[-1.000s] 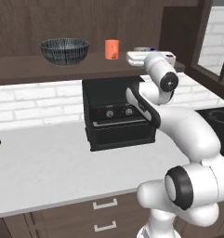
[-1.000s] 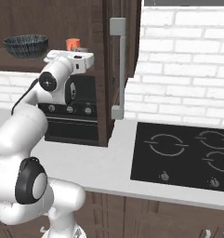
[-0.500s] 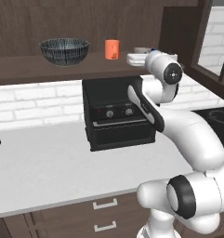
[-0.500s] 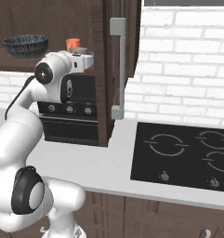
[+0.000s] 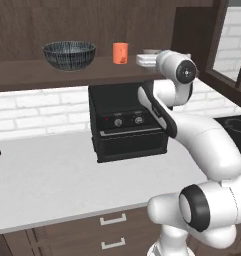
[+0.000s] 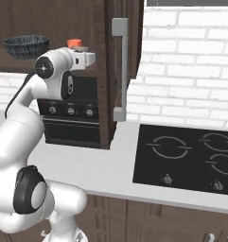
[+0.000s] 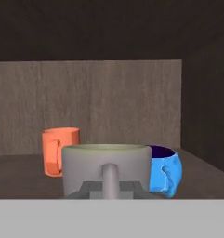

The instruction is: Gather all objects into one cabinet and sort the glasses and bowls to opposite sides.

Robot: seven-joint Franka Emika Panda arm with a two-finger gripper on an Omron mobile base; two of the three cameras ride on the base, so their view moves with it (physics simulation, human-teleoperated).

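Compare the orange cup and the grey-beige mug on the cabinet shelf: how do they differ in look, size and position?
The orange cup is bright orange; the grey-beige mug is dull grey-beige. In the hand view the mug looks wider and stands nearer the camera, its handle pointing at it, while the cup stands farther back on the left. Both are upright, open-topped, on the same shelf.

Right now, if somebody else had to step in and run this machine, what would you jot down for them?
Gripper: up at the cabinet shelf, right at the grey-beige mug; whether the fingers are closed on it can't be told.
Bowl: left part of the shelf.
Orange cup and blue cup: behind the mug, either side.
Done: all four on one shelf.
Left: confirm the mug is released, cups kept away from the bowl.
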